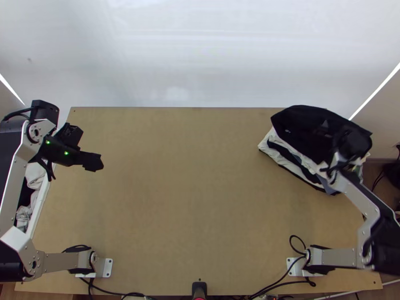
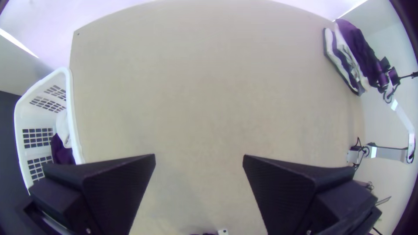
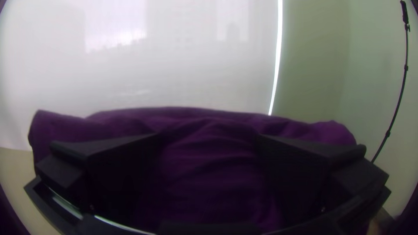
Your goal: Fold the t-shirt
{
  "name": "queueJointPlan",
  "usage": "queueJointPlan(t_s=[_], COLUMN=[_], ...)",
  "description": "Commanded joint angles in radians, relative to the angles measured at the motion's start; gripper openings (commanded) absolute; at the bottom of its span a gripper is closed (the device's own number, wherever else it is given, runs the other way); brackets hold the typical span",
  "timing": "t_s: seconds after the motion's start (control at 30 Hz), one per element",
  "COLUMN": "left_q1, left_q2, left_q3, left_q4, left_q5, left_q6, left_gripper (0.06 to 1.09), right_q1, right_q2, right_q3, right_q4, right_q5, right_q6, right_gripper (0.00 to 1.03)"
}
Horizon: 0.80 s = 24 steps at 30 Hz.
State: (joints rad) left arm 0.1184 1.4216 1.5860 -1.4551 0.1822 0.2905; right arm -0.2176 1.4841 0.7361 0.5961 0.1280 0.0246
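Observation:
In the top view, a dark garment (image 1: 302, 125) lies bunched on top of a stack of folded cloths at the table's far right. My right gripper (image 1: 350, 145) is over the stack's right part. The right wrist view has this gripper (image 3: 209, 152) open, its fingers wide apart against the dark cloth (image 3: 213, 174), which also shows between them. At the left, my left gripper (image 1: 95, 161) is above the table near its edge. Its fingers stand wide apart in the left wrist view, where the gripper (image 2: 199, 159) has bare table between them. I cannot tell which cloth is the t-shirt.
Pale and dark folded layers (image 1: 287, 160) form the stack under the dark garment. A white basket (image 2: 72, 113) with crumpled pale and dark cloths stands along the table's left edge. Bare wood (image 1: 190, 170) spans the middle. Cables (image 1: 280, 272) run by the right arm's base.

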Motion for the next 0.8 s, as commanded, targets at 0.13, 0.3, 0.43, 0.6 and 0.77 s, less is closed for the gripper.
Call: queueJointPlan(t_s=[0.13, 0.3, 0.43, 0.6, 0.77], left_q1=[-0.014, -0.031, -0.059, -0.059, -0.049], left_q2=[-0.009, -0.013, -0.016, -0.024, -0.033], left_q3=[0.015, 0.019, 0.025, 0.022, 0.014], left_q4=[-0.030, -0.031, -0.034, -0.033, -0.028], left_q5=[-0.064, -0.066, -0.066, -0.066, -0.058], left_q6=[-0.013, -0.039, -0.083, -0.106, -0.113], left_gripper=[1.03, 1.03, 1.03, 1.03, 1.03], right_q1=[0.014, 0.012, 0.009, -0.008, 0.055], right_q2=[0.176, 0.174, 0.128, -0.117, -0.268], right_q3=[-0.247, -0.247, -0.245, -0.172, -0.060], right_q4=[0.390, 0.390, 0.389, 0.369, 0.321], right_q5=[-0.001, -0.001, 0.001, 0.002, 0.005], right_q6=[-0.038, -0.035, -0.046, -0.115, -0.161], right_gripper=[0.98, 0.98, 0.98, 0.97, 0.97])
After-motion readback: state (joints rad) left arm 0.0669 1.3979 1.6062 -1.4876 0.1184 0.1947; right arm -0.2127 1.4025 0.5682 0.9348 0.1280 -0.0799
